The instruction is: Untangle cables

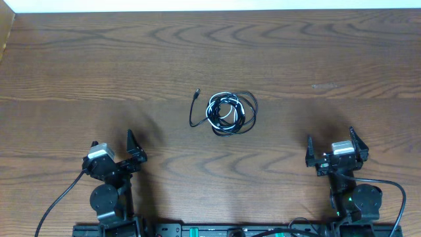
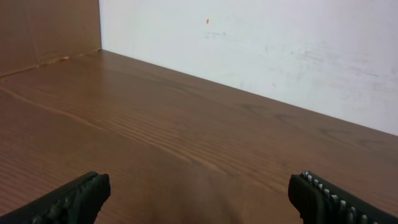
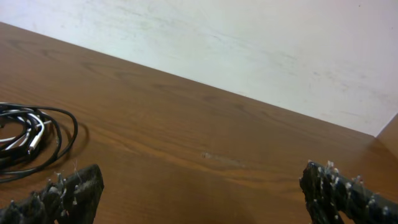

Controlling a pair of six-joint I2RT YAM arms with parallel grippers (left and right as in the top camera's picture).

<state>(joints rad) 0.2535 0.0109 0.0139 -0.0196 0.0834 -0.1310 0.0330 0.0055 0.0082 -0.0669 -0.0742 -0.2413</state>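
While both arms sit at the near edge with nothing gripped, the step in hand reads as the very start: reach not yet begun. Wooden table (image 1: 210,59), wide. Left gripper (image 2: 199,190): jaws spread wide, nothing between them, only bare wood ahead. Right gripper (image 3: 202,180): likewise spread and empty. Cables (image 1: 227,113) lie mid-table as one small coil, between the two arms and well apart from both. Black cable (image 1: 252,108) forms the outer loops, one tail running left to a small plug (image 1: 197,93). White cable (image 1: 220,109) is wound inside; its ends are probably buried, too small to tell. Next move, as I judge it: one arm takes the free black tail, the other pins the coil, then a slow pull apart.
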